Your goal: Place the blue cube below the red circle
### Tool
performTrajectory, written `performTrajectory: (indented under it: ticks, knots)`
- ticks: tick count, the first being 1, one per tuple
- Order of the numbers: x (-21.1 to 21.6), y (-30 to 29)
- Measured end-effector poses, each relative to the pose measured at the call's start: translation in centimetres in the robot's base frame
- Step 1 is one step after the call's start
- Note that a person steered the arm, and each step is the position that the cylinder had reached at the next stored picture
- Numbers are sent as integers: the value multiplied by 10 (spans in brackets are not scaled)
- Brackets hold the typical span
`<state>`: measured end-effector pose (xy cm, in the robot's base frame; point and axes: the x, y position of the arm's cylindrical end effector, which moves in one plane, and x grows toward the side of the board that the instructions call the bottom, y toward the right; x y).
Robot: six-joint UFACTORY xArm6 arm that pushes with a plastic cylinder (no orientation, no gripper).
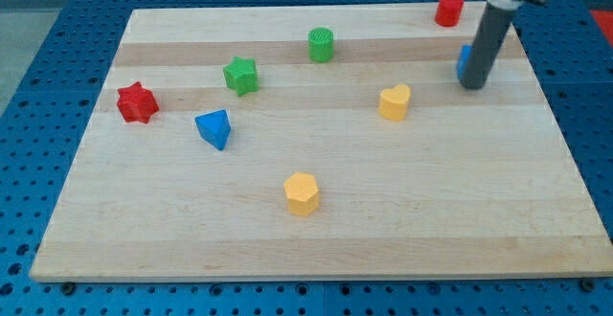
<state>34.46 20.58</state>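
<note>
The red circle (449, 10), a short red cylinder, stands near the board's top right corner. The blue cube (463, 61) lies just below it at the view's right, mostly hidden behind my rod; only a sliver of its left side shows. My tip (472, 86) rests on the board right in front of the blue cube, touching or nearly touching it.
On the wooden board (316, 230) lie a green cylinder (322, 45), a green star (241, 75), a red star (137, 102), a blue triangular block (215, 128), a yellow heart (395, 101) and a yellow hexagon (302, 193). The board's right edge is close to the rod.
</note>
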Motion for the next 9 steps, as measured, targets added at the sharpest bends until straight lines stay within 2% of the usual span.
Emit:
performTrajectory:
  ticks: [1,2,3,4,5,7,9]
  knots:
    - [-52,0]
    - [-54,0]
    - [-35,12]
    - [-20,41]
    - [-24,75]
    - [-59,66]
    - [-62,39]
